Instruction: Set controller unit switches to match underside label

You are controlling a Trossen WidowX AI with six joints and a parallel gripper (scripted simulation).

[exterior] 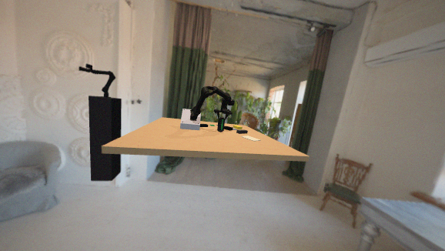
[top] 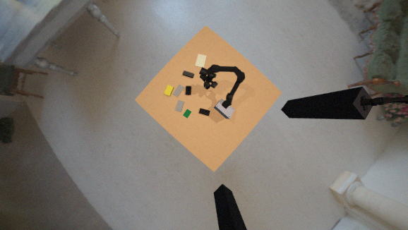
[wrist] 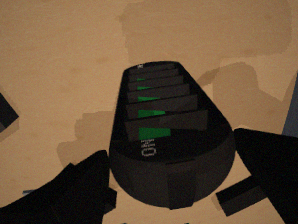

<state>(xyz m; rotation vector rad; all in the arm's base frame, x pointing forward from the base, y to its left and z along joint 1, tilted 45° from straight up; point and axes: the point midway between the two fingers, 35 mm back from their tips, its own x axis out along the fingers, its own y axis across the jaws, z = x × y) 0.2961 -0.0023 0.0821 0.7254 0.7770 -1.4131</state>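
Note:
The dark grey controller unit [exterior: 219,123] [wrist: 172,182] is upright on end, base not down, beneath the arm's hand. Its switch face shows in the wrist view very obliquely, with green patches on several rockers and "ON" printed near the closer end. I cannot tell each switch's setting. The label on the underside is hidden. My gripper [exterior: 222,115] [wrist: 172,148] is shut on the unit, with a finger at each side of its nearer end. Whether the lower end touches the bench [top: 212,152] [exterior: 162,144] is unclear.
A pale box [top: 229,112] [exterior: 190,126] stands by the arm's base. Around lie a cream card [top: 200,60] [exterior: 251,138], dark modules [top: 188,74] [top: 188,90] [top: 204,111], grey plates [top: 178,90] [top: 179,106], a yellow block [top: 169,90] and a green piece [top: 187,113].

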